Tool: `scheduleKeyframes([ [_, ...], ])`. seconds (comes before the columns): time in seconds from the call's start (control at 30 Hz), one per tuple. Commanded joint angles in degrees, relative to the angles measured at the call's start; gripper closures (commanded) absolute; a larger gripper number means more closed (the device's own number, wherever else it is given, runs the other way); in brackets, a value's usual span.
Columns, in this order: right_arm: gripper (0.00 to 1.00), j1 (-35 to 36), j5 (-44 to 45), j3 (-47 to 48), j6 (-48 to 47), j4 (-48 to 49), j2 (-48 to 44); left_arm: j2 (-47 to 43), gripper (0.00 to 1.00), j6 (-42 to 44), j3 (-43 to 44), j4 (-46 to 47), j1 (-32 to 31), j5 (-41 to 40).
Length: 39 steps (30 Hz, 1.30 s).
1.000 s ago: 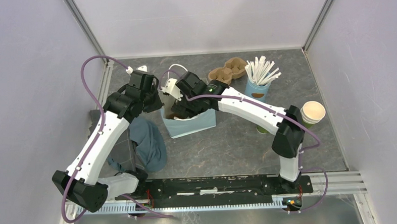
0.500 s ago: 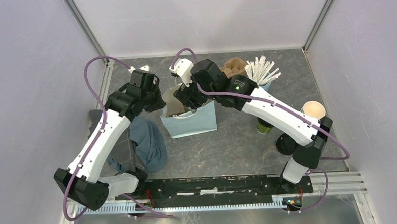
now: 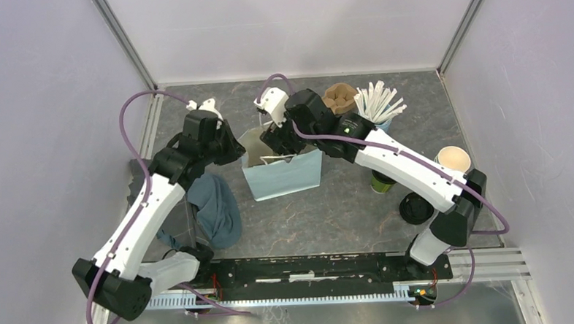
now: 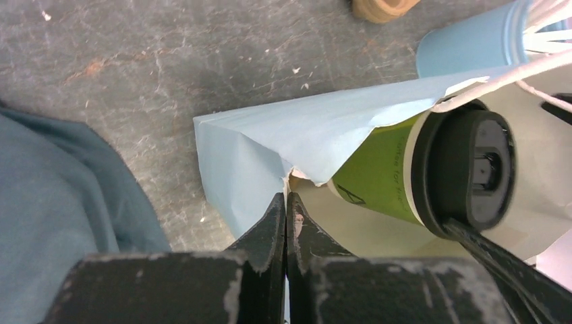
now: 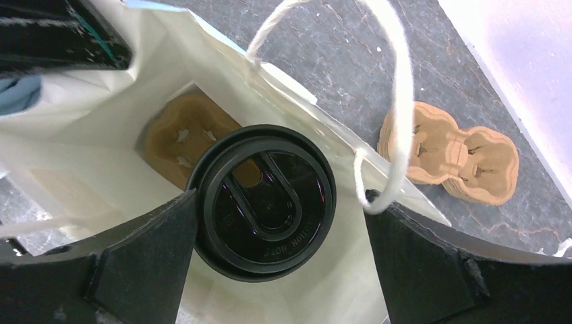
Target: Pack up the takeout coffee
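My left tool (image 4: 286,209) clamped on rim of blue bag (image 4: 270,142), holds mouth open. My right tool (image 5: 280,236) spread wide either side of takeout coffee (image 5: 263,202), not squeezing. Cup lid-up inside bag, over cardboard carrier (image 5: 177,131). I judge nearly done: only withdraw, release bag.

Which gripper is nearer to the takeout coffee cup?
Right. The right gripper has its fingers on both sides of the takeout coffee cup; the left gripper pinches the blue bag beside it.

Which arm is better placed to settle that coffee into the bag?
Right: the right gripper, open, straddles the coffee lid inside the blue bag; the left gripper is shut on its rim.
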Motion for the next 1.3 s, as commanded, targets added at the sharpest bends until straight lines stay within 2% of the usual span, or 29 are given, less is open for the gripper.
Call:
scheduleKeyframes([
  [0.0, 0.04, -0.53, -1.70, -5.48, -2.94, 7.40, -4.97, -6.08, 0.98, 5.23, -6.41, 14.29, 0.13, 1.59],
  [0.2, 0.10, -1.34, -0.78, -4.52, -3.91, 8.36, -3.89, -11.80, 0.98, 10.56, -15.30, 23.41, 0.10, 0.58],
  [0.53, 0.18, -1.77, -0.67, -2.40, -2.98, 6.19, -4.20, -13.82, 0.98, 13.88, -19.27, 25.45, 0.10, 1.69],
  [0.63, 0.17, -1.74, 0.00, -4.18, -1.98, 5.60, -6.70, -13.26, 0.98, 12.14, -18.73, 23.64, 0.12, 0.34],
  [0.7, 0.12, -1.87, 0.70, -5.00, -1.13, 5.11, -8.25, -11.92, 0.98, 10.35, -16.80, 20.30, 0.12, -1.12],
  [0.83, 0.05, -1.86, 4.68, -3.74, 2.76, 2.98, -9.95, -6.63, 0.94, 4.66, -8.83, 7.82, 0.19, -5.22],
  [0.93, 0.02, -1.87, 3.92, -5.09, 5.83, 4.71, -10.74, -2.46, 0.81, 2.73, -4.08, 1.71, 0.15, -3.83],
  [1.03, 0.02, -1.85, 1.27, -5.89, 9.40, 5.79, -10.06, -0.28, 0.69, 2.01, -1.10, 0.34, 0.14, -1.57],
  [1.17, 0.03, -1.78, -0.07, -4.40, 11.50, 6.22, -9.32, 1.70, 0.52, 1.07, 1.93, -1.69, 0.16, -2.59],
  [1.27, 0.03, -1.84, 0.11, -1.79, 10.81, 4.36, -8.11, 4.01, 0.45, 0.20, 5.54, -3.28, 0.20, -1.82],
])
